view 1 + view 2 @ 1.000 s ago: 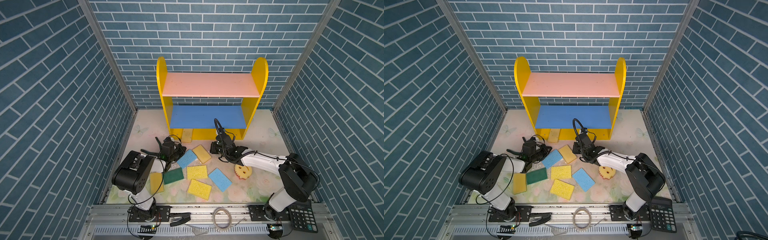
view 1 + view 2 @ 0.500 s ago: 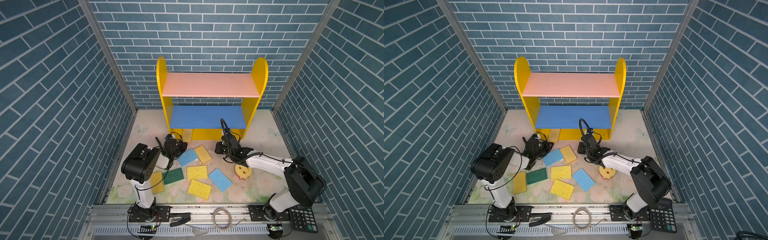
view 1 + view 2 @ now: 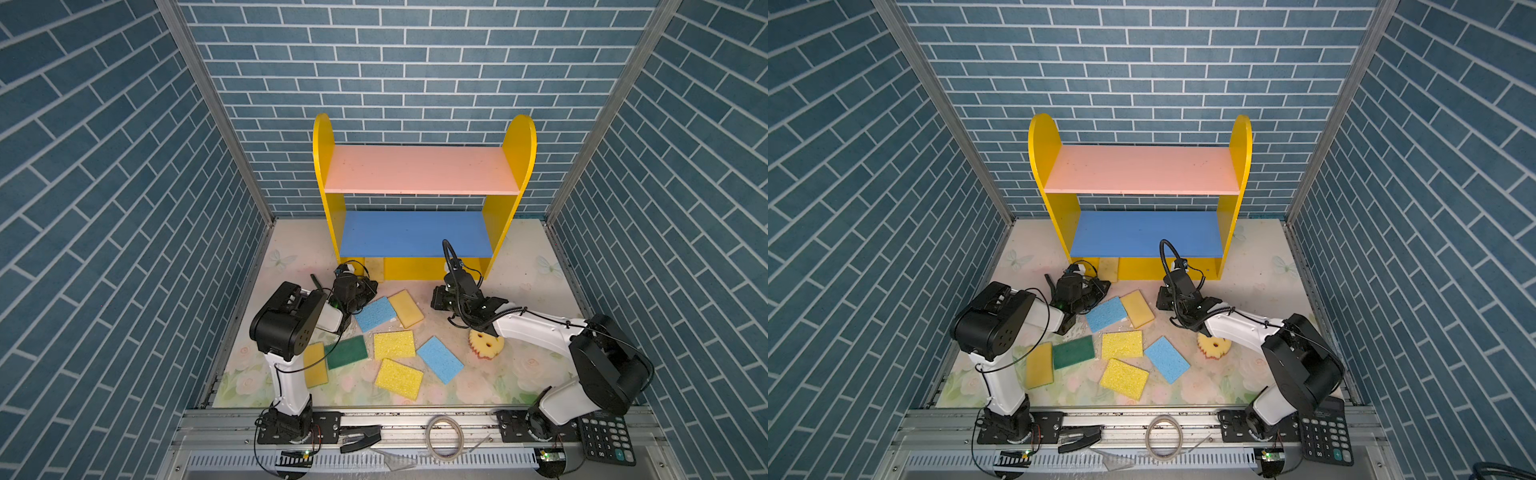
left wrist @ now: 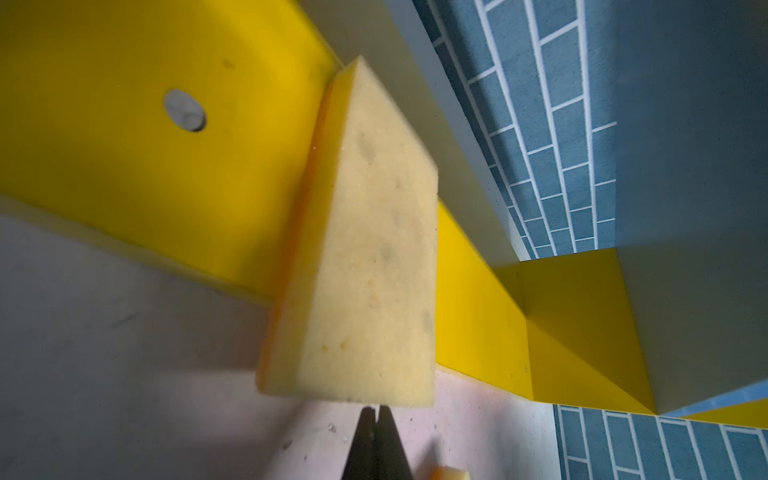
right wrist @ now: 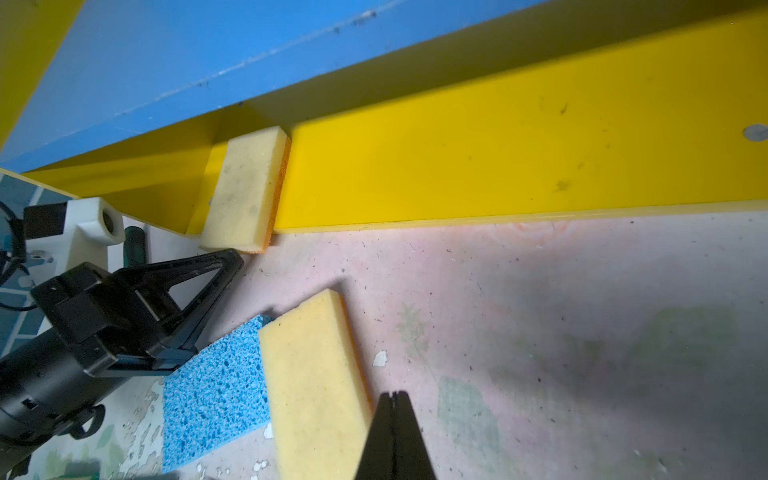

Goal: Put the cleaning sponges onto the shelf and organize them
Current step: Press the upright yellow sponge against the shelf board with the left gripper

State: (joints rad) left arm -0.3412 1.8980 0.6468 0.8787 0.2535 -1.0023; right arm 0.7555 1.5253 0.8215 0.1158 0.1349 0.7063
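Sponges are lying scattered on the table (image 3: 532, 266) in front of the shelf (image 3: 419, 170), and I am watching both arms working low among them. The left jaws are sitting pressed together and gripping nothing, their tips pointing at the near end of the tan sponge (image 4: 365, 249); I cannot tell whether they are touching it. That tan sponge is lying flat near the left end of the shelf's base, with its orange face down on the yellow base board (image 5: 498, 158).

The right jaws are also closed tight on nothing, hovering over bare table just beside the orange-backed sponge (image 5: 316, 382), which is touching the light blue sponge (image 5: 216, 382). Nearer to me, the middle yellow sponge (image 3: 395, 345), the front yellow sponge (image 3: 399, 379), the second blue sponge (image 3: 440, 359) and the green sponge (image 3: 345, 352) are lying flat.

The left arm (image 3: 286, 328) is covering part of the half-hidden yellow sponge (image 3: 316, 368), and the right arm (image 3: 536, 328) is crossing over the round smiley sponge (image 3: 486, 347). A black calculator (image 3: 604, 434) is sitting at the right end of the front rail (image 3: 478, 419); its key markings are showing too small for me to read.
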